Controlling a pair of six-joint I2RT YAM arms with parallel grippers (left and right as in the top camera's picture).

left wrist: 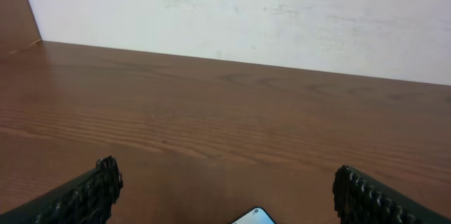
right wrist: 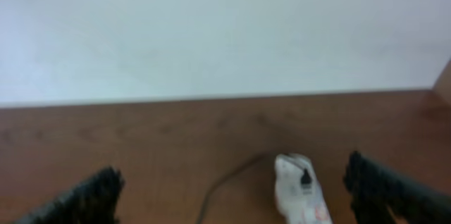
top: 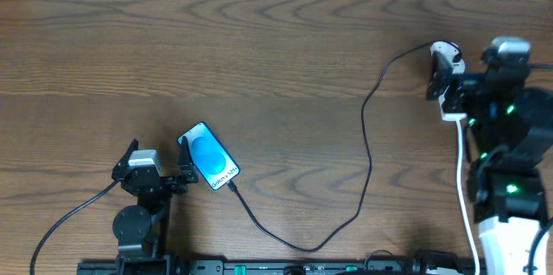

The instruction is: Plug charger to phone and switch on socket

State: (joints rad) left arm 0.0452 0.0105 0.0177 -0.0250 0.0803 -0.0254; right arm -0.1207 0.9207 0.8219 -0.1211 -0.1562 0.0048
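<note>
One phone (top: pixel 209 157) lies flat on the table (top: pixel 259 50), left of centre and toward the near edge. Its blue screen faces up and its long side is turned at an angle. At its near right end we see the tip of the charger (top: pixel 367 137) meeting the short edge; whether it is fully seated we cannot tell. From there the black cable runs toward the near edge and curves right. It then climbs far across the wood and bends right to the rounded end of the socket (top: pixel 447 50), where a black plug sits in the strip.

The socket lies at the far right of the table, most of its length hidden under the right arm. Its white cord (top: pixel 467 206) trails toward the near edge. We cannot make out how its switches stand.

The left end effector (left wrist: pixel 229 196) is released, its fingers (left wrist: pixel 84 196) spread wide and gripping nothing. It sits just left of the phone, and one corner of the phone shows between the fingers in the left wrist view.

The right end effector (right wrist: pixel 236 196) is likewise released and empty, with the rounded end of the socket between its fingers, nearer the right one. A pale wall (right wrist: pixel 225 34) rises beyond the far edge of the table.
</note>
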